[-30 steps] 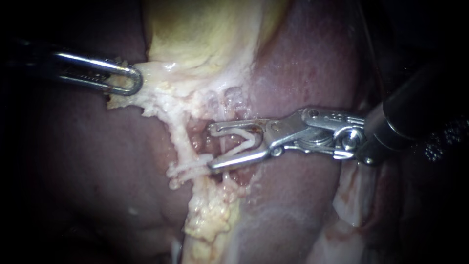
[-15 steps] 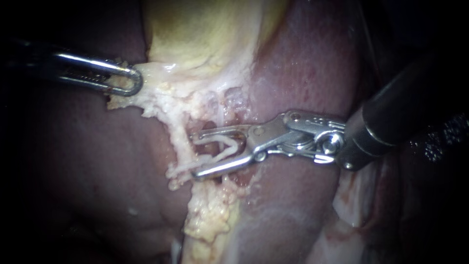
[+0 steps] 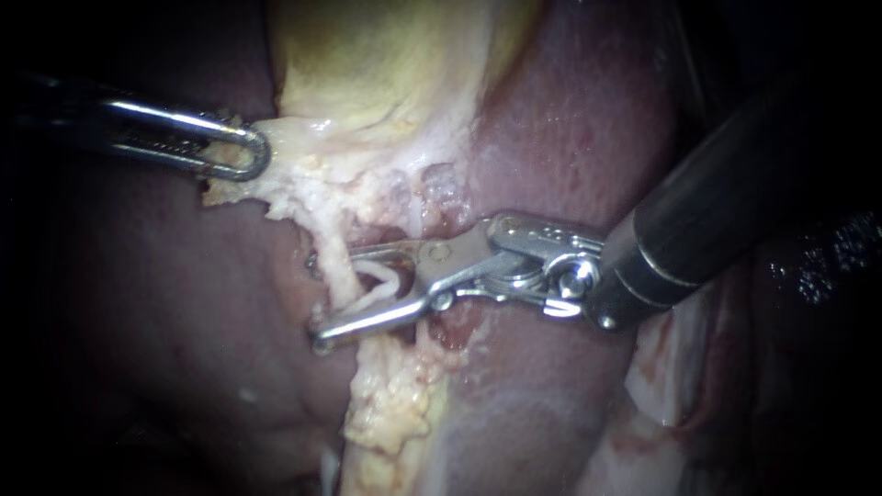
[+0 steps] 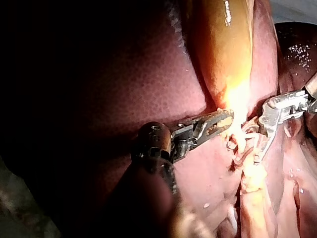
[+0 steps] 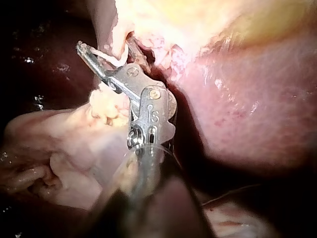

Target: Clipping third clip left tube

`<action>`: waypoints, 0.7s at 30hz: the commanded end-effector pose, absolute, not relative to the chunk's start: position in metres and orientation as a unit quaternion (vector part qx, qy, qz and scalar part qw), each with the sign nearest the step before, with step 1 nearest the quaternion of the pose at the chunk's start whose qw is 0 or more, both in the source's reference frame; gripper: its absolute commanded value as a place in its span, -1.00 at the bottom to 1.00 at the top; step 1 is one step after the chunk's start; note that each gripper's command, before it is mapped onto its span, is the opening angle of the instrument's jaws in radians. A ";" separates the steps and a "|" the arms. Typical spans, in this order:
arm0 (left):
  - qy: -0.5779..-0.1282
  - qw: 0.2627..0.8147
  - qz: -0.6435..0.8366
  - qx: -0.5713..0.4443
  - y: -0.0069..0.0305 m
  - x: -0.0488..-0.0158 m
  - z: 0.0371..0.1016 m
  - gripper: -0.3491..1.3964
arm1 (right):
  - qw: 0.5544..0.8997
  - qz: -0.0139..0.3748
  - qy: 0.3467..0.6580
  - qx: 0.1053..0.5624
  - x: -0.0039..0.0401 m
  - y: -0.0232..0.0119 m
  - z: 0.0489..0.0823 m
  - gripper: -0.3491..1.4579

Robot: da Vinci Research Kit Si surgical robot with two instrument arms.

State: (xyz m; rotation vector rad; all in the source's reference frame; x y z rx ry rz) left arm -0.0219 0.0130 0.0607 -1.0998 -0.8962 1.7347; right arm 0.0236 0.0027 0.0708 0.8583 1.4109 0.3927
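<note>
Left instrument (image 3: 246, 154): jaws closed on pale tissue (image 3: 276, 188) at the gallbladder (image 3: 367, 64) edge, pulling it toward the view's left.

Right instrument (image 3: 322, 303): jaws apart, carrying 1 white clip (image 3: 381, 283) between them and straddling the left tube (image 3: 338, 271). 1 jaw passes behind the tube, the other in front. The tube lies near the jaw tips, ahead of the clip's bend.

Risks:
- Closing here may catch only part of the tube, since it sits shallow.
- The far tip may pinch liver (image 3: 184, 321).
- The stretched tube looks thin and could tear if the jaws drag sideways.
</note>
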 end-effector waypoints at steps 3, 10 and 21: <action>-0.360 0.436 0.697 -0.442 0.0130 -0.0219 0.0607 -1.00 | 0.658 0.176 0.627 0.378 0.0241 0.0027 0.0705 -0.07; -0.360 0.436 0.697 -0.442 0.0130 -0.0219 0.0607 -1.00 | 0.649 0.183 0.636 0.376 0.0246 0.0031 0.0695 -0.07; -0.360 0.436 0.697 -0.442 0.0130 -0.0218 0.0607 -1.00 | 0.643 0.181 0.636 0.387 0.0233 0.0029 0.0650 -0.10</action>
